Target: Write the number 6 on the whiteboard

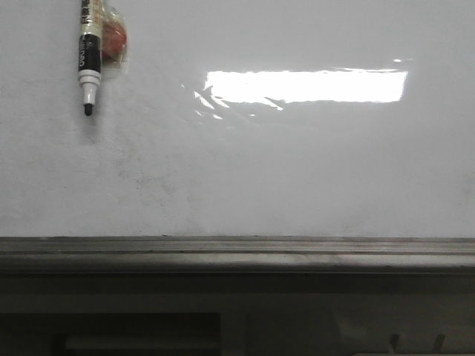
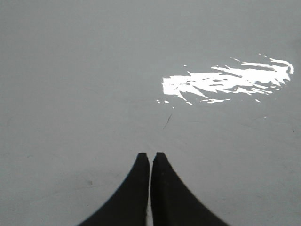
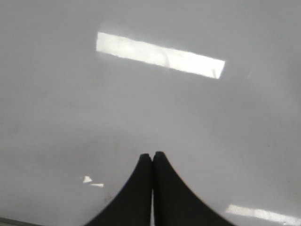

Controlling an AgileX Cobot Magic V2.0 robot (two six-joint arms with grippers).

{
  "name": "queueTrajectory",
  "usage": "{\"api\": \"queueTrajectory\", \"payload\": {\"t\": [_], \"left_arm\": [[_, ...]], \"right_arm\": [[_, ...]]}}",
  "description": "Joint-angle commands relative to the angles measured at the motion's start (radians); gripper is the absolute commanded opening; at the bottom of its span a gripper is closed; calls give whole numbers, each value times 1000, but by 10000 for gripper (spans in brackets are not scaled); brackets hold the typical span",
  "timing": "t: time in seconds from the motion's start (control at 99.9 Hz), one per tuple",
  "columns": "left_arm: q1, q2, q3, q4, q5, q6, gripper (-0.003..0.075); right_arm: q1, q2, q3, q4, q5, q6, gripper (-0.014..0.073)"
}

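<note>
Down at the near edge runs a grey metal ledge (image 1: 237, 252), dark and long, reaching from the left side to the right side. Above it stands the whiteboard (image 1: 297, 170), big, white and shiny, with faint grey smudges and a bright strip of light (image 1: 306, 85) shining on it. No number 6 shows on the board; it is bare of any drawn line.

Up in the far left corner a marker pen (image 1: 89, 55) hangs with its black tip pointing down, close to the board. Something small and orange-red (image 1: 113, 41) sits just beside it; I cannot tell what it is.

Each arm looks at plain white board. On the left pincer (image 2: 151, 155) the two black fingers are pressed together, holding nothing. On the right pincer (image 3: 152, 154) the fingers are pressed together too, with nothing between them.
</note>
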Motion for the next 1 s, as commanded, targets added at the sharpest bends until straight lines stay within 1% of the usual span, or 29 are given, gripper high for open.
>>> {"api": "queueTrajectory", "payload": {"t": [0.0,0.991], "left_arm": [[-10,-32,49,-8,-71,-13,-20],[-10,-32,49,-8,-71,-13,-20]], "right_arm": [[-4,-17,22,-2,-77,0,-72],[-4,-17,22,-2,-88,0,-72]]}}
